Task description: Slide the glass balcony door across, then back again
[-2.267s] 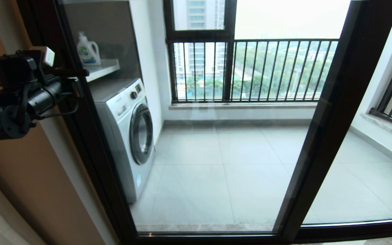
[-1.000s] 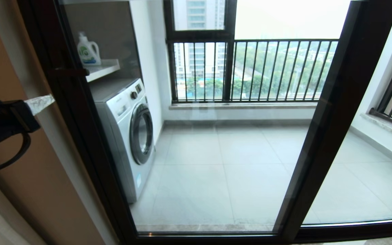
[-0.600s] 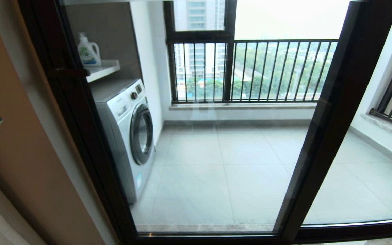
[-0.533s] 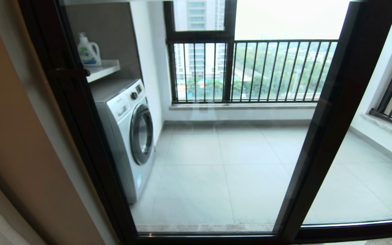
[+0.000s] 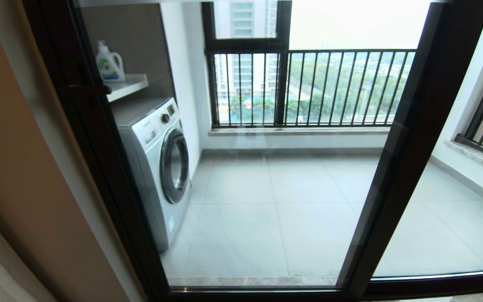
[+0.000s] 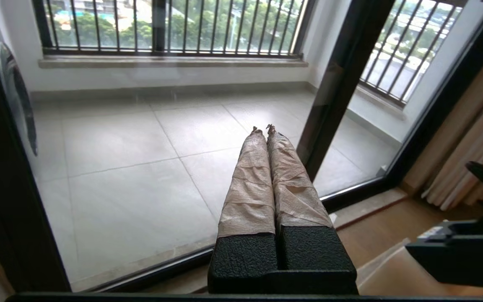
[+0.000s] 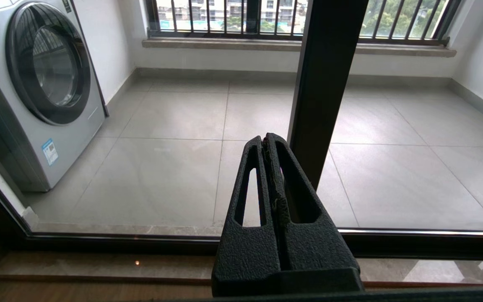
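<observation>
— Where does the glass balcony door (image 5: pixel 241 167) stand?

— Shut across the opening: handle-side upright hard against the wall-side jamb at the head view's left, other upright overlapping the fixed panel (image 5: pixel 447 209) toward the right. Bottom rail seated in the floor track (image 5: pixel 250 288).

— Likely feel?

— Heavy, probably. Tall pane in a narrow black metal frame: stiff, no flex, rolling on the track rather than lifting. Bare glass slick and poor for pushing; also the fragile part, so better left alone.

— Best hold?

— The small black handle (image 5: pixel 88 89) on the left upright, roughly level with the shelf (image 5: pixel 128 84) seen through the glass. Hooked or pinched there, then pulled straight along the track. Any push off that line could bind the frame.

— And the grippers?

— Neither on the door. Left gripper (image 6: pixel 263 128) low, in front of the glass, taped fingers (image 6: pixel 250 184) pressed together on nothing. Right gripper (image 7: pixel 268 140) likewise in front of the pane near the middle upright (image 7: pixel 325 84), black fingers (image 7: pixel 296 188) closed, empty. Both absent from the head view.

— Anything beyond the glass?

— Washing machine (image 5: pixel 157 163), detergent bottle (image 5: pixel 109 62), railed window (image 5: pixel 308 84).
</observation>
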`<state>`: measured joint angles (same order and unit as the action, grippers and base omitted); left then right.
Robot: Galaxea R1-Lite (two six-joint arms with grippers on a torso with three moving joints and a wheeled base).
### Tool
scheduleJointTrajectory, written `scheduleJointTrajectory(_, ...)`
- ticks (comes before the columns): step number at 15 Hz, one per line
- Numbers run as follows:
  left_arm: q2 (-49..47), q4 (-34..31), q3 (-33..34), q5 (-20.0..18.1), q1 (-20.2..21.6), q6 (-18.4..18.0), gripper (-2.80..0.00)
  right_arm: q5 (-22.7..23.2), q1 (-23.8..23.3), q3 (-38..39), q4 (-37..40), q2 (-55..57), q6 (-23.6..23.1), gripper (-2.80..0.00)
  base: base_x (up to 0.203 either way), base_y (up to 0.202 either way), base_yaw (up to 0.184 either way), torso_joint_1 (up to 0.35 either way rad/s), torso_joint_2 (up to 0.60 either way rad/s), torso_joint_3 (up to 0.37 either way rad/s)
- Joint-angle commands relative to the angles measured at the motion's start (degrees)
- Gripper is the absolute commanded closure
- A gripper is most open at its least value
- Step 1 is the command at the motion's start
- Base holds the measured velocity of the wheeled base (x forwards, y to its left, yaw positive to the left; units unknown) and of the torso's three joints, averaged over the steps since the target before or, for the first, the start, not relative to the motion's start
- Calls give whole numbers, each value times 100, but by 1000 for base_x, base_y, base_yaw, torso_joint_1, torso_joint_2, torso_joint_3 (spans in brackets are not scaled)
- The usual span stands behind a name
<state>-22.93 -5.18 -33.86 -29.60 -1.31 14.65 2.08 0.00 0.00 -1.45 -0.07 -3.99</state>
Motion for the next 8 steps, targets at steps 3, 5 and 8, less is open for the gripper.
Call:
scheduleJointTrajectory(3,944,-406,234,20,-86,-4,0,3,0,70,-4,7,-6,0,0,0,0,0,0,0)
scheduleJointTrajectory(5,1532,-917,428,69,38,-21,0,3,0,70,-4,7,-6,0,0,0,0,0,0,0)
scheduleJointTrajectory(8,2276,-1547,1035,1368,101,-641,0,3,0,70,-4,7,-6,0,0,0,0,0,0,0)
